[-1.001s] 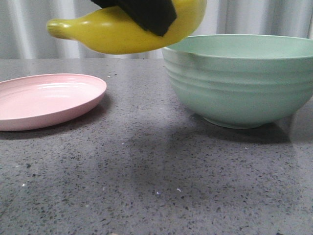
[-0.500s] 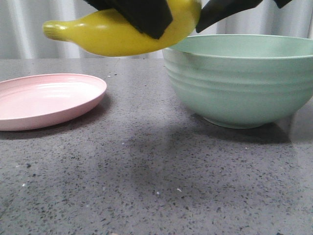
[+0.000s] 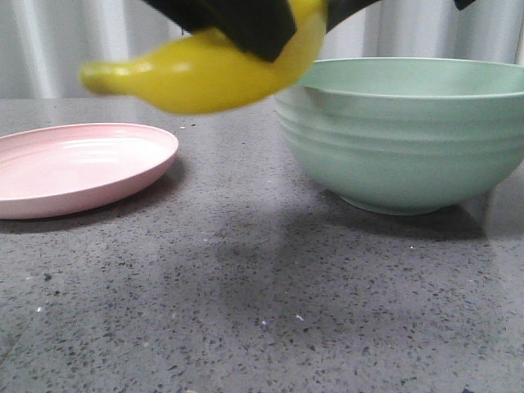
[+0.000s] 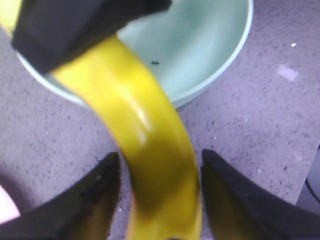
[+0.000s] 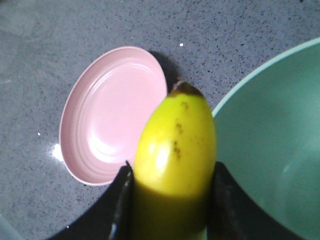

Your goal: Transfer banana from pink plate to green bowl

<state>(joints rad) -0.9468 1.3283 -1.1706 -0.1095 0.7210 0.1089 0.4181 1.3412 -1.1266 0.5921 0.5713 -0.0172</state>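
While the banana [image 3: 205, 74] hangs between pink plate [image 3: 78, 168] and green bowl [image 3: 405, 131], only the right gripper clamps it, the left gripper [image 4: 159, 172] loose around it; smooth, firm, probably slippery, best held mid-body

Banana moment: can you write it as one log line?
banana: airborne beside green bowl | right gripper: shut on banana | left gripper: flanks banana | pink plate: bare | bowl: no banana

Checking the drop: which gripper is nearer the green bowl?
Left. The left gripper flanks the banana by the green bowl's rim; the right gripper holds the banana farther back, toward the pink plate.
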